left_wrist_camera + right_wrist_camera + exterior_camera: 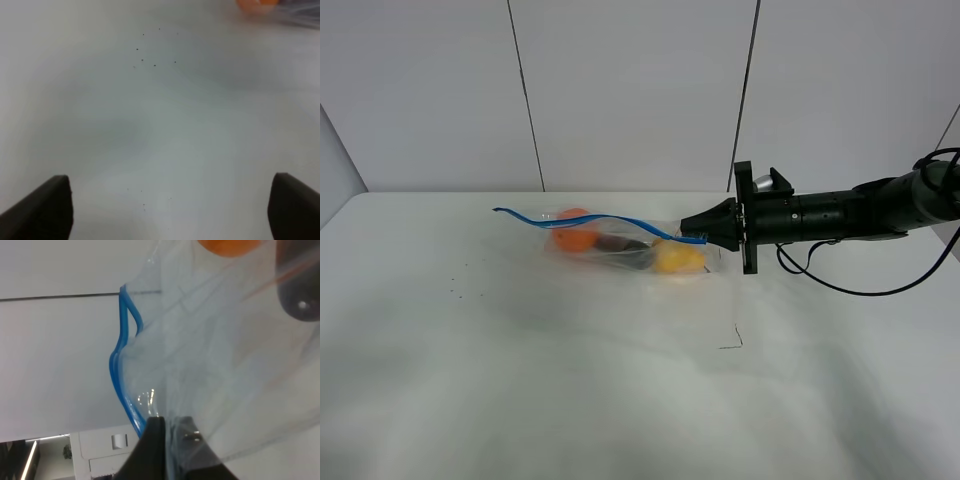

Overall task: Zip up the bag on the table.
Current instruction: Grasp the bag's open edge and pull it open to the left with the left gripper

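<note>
The right tool (pixel 703 237) is clamped on the zip strip (pixel 610 220) at its end of the bag (pixel 610 255), which lies ahead on the bench (pixel 520 380), likely to press it sealed; the left tool (pixel 171 176) gapes empty.

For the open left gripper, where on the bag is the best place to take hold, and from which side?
Probably the free end of the zip strip, approached from the bag's left in the high view. That tip sticks out past the fruit, and the right gripper is shut on the opposite end. The left gripper is open.
</note>
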Controlling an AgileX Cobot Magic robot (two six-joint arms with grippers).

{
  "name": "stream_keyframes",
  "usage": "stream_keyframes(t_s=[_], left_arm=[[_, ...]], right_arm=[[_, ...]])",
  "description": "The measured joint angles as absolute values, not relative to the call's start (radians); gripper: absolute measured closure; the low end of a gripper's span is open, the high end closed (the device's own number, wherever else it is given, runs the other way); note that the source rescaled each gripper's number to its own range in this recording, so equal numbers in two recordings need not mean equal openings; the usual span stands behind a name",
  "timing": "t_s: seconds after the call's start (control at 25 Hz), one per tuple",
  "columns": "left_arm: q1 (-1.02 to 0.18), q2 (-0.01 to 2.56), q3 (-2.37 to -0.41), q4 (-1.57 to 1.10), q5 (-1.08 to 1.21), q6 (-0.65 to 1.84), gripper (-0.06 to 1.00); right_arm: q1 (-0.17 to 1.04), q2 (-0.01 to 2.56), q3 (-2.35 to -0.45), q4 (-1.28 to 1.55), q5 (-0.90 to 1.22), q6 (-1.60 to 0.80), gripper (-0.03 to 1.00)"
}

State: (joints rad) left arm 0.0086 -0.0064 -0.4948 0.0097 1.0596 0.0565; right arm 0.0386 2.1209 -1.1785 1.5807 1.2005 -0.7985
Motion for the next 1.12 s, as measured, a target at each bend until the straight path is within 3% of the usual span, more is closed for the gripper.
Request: stream_keyframes(t_s=[0.48, 0.88, 1.12], left_arm=[[0.009, 0.011, -0.519, 0.018, 1.046, 0.055, -0.06], [0.009, 0.529, -0.878, 0.021, 0.996, 0.095, -0.05], [0.009, 0.791, -0.948, 0.060, 0.909, 0.409, -0.05]], right_arm=[[0.039, 2.121, -1.178, 1.581, 1.201, -0.802, 0.97], [0.039, 2.121, -1.178, 1.581, 1.201, -0.802, 0.97], [0.039, 2.121, -1.178, 1.581, 1.201, -0.802, 0.97]])
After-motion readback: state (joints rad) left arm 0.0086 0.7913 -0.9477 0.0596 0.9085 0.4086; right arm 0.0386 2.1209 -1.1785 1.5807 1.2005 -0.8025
